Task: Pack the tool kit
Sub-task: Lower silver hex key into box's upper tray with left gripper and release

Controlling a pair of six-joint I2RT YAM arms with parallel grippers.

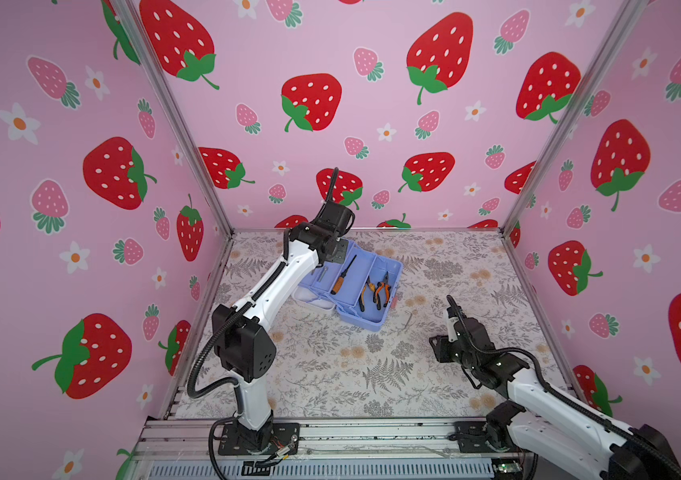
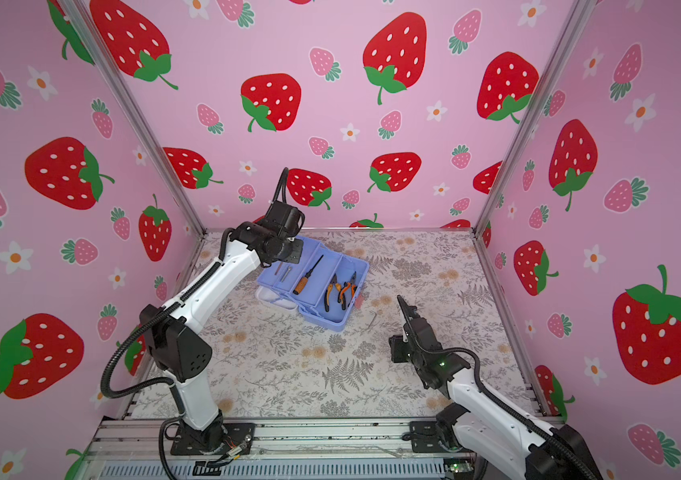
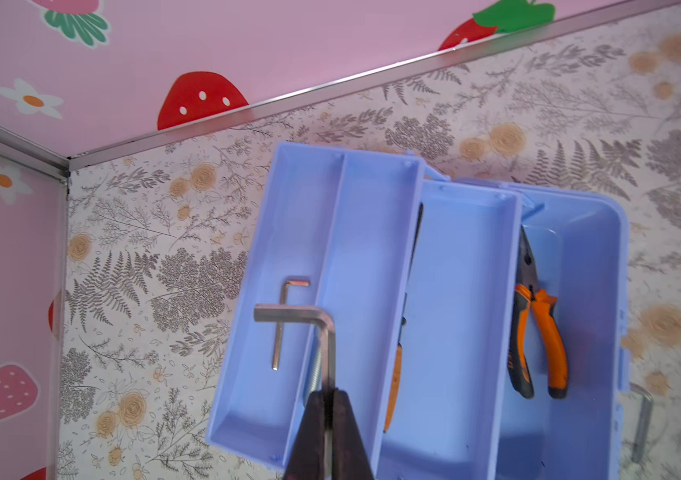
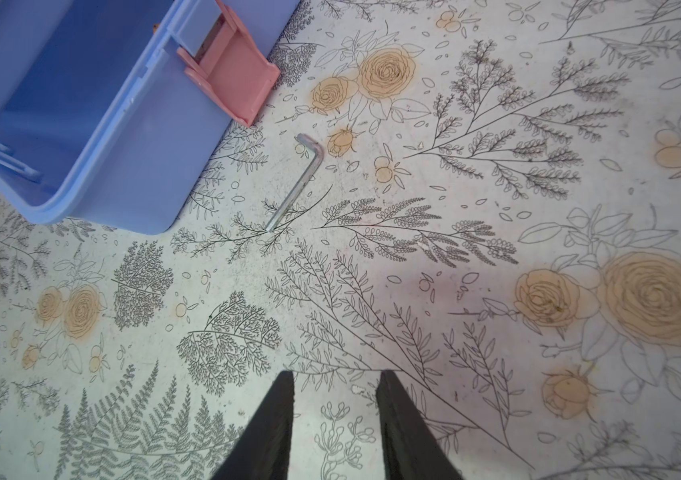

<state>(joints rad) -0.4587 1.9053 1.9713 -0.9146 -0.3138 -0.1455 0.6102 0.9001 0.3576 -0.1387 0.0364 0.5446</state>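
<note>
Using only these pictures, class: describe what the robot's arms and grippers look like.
Both the left arm and right arm have white shells with black joints and a black ribbed cable alongside. The left gripper and right gripper are dark and taper to points.

Open periwinkle tool kit (image 2: 330, 322), orange-handled pliers (image 2: 344, 291) and a screwdriver (image 2: 309, 274) inside (one hex key (image 2: 373, 320) loose near it)

You are looking into a booth whose three walls (image 1: 372, 50) are pink, printed with red and pink strawberries and small white flowers. Aluminium posts (image 1: 172, 112) stand at the two back corners. The counter (image 1: 330, 374) is covered by a pale sheet drawn with grey ferns and tan roses. A slotted metal rail (image 1: 372, 432) runs along its near edge. The light is soft and even.
</note>
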